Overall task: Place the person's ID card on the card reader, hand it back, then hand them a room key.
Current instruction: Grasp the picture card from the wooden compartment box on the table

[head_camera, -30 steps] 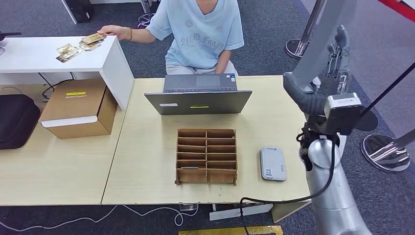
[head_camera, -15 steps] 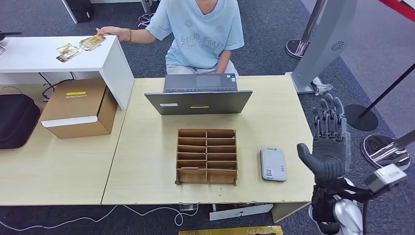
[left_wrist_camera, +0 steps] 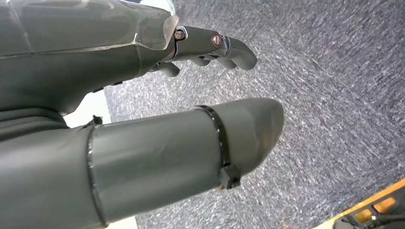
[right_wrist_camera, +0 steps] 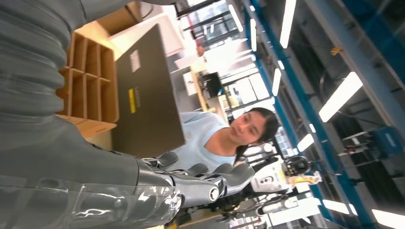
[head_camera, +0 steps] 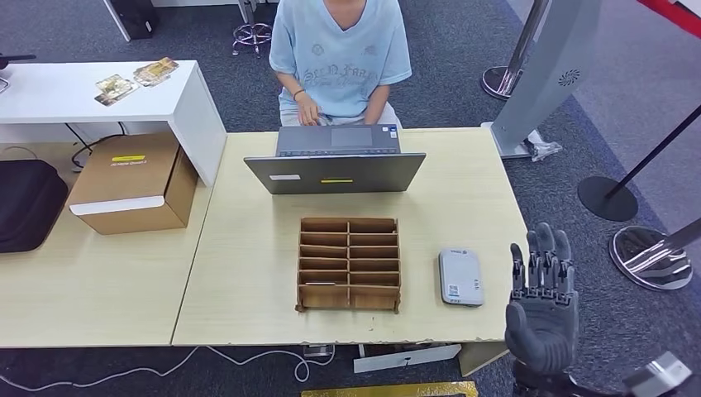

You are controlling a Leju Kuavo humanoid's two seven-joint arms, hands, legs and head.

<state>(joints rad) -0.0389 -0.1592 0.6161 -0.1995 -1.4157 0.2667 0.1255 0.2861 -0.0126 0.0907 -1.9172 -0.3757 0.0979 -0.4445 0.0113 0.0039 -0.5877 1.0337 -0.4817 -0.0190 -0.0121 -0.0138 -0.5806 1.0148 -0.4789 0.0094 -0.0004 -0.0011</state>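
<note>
On the white side counter at far left lie several cards, too small to tell apart. At mid-table stands a cardboard slotted organizer, behind it a laptop and a seated person. Just right of the organizer lies the card reader, long axis running away from the robot. The right hand hovers off the table's right edge, fingers extended, empty. The left hand hangs over carpet, fingers loosely curled, holding nothing.

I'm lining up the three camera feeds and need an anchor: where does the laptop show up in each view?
Head view: laptop at the desk's far edge, lid back toward the robot, behind the cardboard organizer.
Left wrist view: not in it.
Right wrist view: dark lid near centre, beside the organizer.
Shared landmark: the organizer.
</note>
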